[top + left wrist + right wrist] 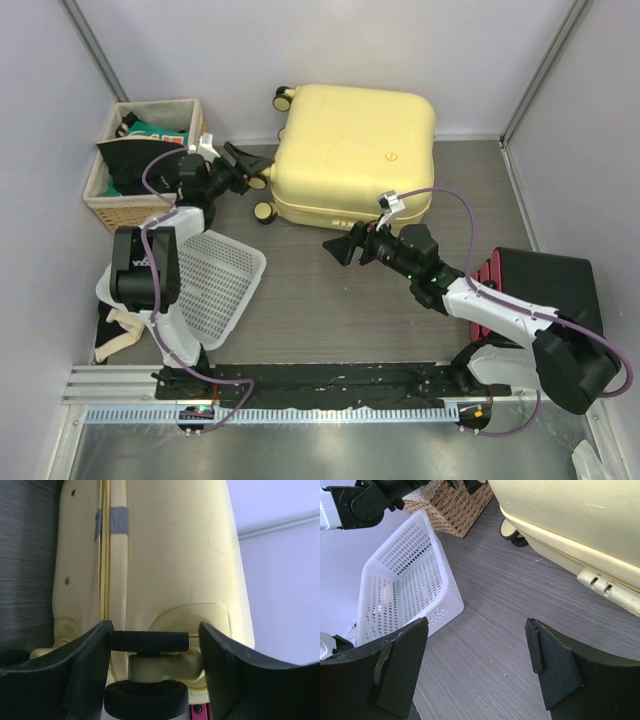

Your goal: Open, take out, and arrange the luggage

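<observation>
- The luggage is seen closed and lying flat, just ahead of the right gripper, whose jaws are spread wide above the surface.
- Only in the left wrist view is the left gripper shown with jaws parted astride a black caster wheel, a slim gap left at one finger; grey tape lies beyond.
- A round emblem is seen from above only, too small to be read.

The left pincer reaches forward, jaws apart; the right pincer hovers low, pointing left, jaws wide
</observation>
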